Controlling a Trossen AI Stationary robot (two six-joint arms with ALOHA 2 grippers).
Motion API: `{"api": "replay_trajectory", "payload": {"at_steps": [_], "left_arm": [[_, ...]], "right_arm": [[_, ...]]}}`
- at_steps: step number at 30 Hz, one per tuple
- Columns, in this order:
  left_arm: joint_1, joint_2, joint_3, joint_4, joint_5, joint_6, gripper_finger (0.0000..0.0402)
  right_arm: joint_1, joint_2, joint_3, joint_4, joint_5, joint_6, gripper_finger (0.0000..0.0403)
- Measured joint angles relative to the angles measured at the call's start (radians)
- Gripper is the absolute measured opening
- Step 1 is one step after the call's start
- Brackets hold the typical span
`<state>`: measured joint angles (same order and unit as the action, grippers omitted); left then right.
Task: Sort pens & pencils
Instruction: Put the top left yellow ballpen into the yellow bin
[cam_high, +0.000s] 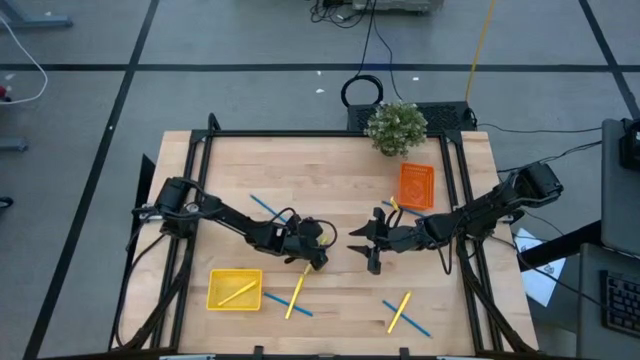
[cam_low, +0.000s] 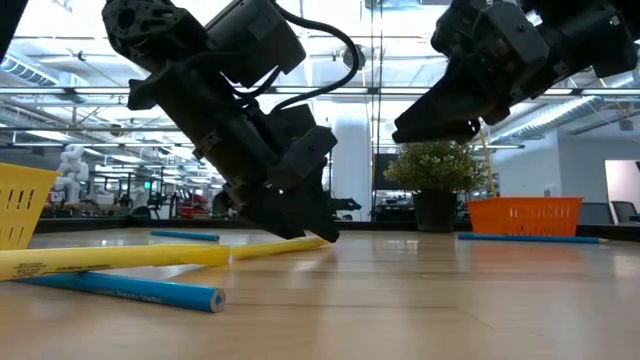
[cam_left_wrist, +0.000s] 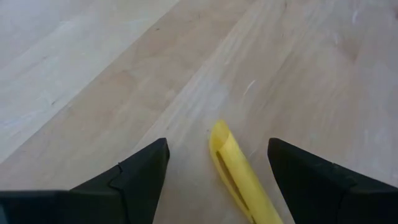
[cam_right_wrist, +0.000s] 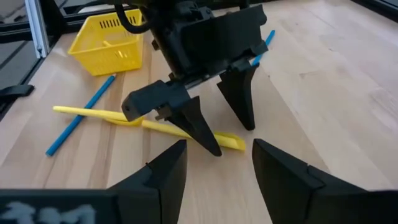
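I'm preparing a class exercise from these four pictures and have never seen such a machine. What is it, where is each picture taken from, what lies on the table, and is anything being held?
Two dark robot arms work at a wooden table. One picture looks straight down, one looks level across the tabletop, and two come from cameras on the arms' wrists. Yellow and blue pens and pencils lie scattered, with a yellow tray, an orange tray and a small plant. The left claw stands open astride a yellow pencil, not yet gripping it. The right claw hovers nearby, open and empty.
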<state>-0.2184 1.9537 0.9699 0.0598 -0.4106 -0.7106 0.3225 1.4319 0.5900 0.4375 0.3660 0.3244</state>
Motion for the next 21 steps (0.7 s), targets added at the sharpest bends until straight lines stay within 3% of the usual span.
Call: {"api": "replay_trajectory", "payload": {"at_steps": [17, 21], "left_arm": [[-0.063, 0.001, -0.003, -0.062, -0.002, 0.019, 0.0284], [-0.078, 0.001, -0.003, -0.087, -0.014, 0.020, 0.0258]], "right_arm": [[0.000, 0.000, 0.000, 0.000, -0.001, 0.005, 0.0171], [0.000, 0.000, 0.000, 0.000, -0.001, 0.005, 0.0171]]}}
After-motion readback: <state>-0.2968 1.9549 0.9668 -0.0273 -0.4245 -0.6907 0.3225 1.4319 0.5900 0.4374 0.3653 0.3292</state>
